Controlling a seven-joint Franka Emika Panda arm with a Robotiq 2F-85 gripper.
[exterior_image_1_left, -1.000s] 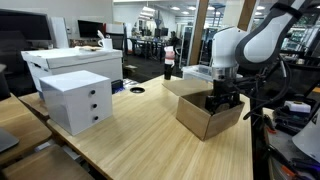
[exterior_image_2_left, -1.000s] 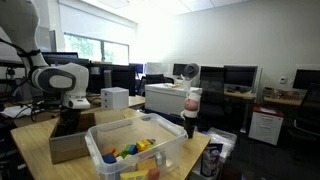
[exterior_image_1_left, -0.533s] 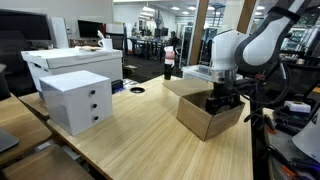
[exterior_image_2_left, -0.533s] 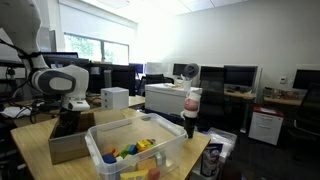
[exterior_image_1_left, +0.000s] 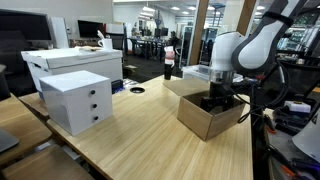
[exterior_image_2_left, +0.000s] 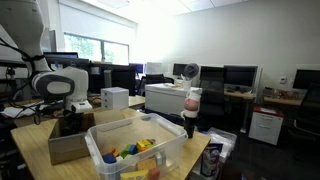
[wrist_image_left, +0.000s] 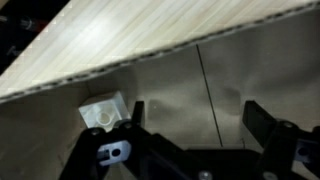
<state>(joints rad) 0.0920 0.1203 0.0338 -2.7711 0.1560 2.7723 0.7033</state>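
Wrist view shows the gripper (wrist_image_left: 195, 118) lowered inside a cardboard box (wrist_image_left: 250, 70), its two fingers spread wide with nothing between them. A small white block (wrist_image_left: 104, 112) lies flat on the box floor near the corrugated wall. It is just beside the outer side of one finger (wrist_image_left: 136, 118), so it sits outside the gap rather than within it. Whether that finger touches the block cannot be told.

In an exterior view the arm reaches down into the box, which stands on the wooden table (exterior_image_1_left: 130, 135) well apart from a white drawer unit (exterior_image_1_left: 78, 98). In an exterior view a clear bin (exterior_image_2_left: 135, 150) of coloured pieces stands just beside the box.

By my judgement the reach into the box is made, while the block is not yet straddled, gripped or lifted, so the pick itself remains undone
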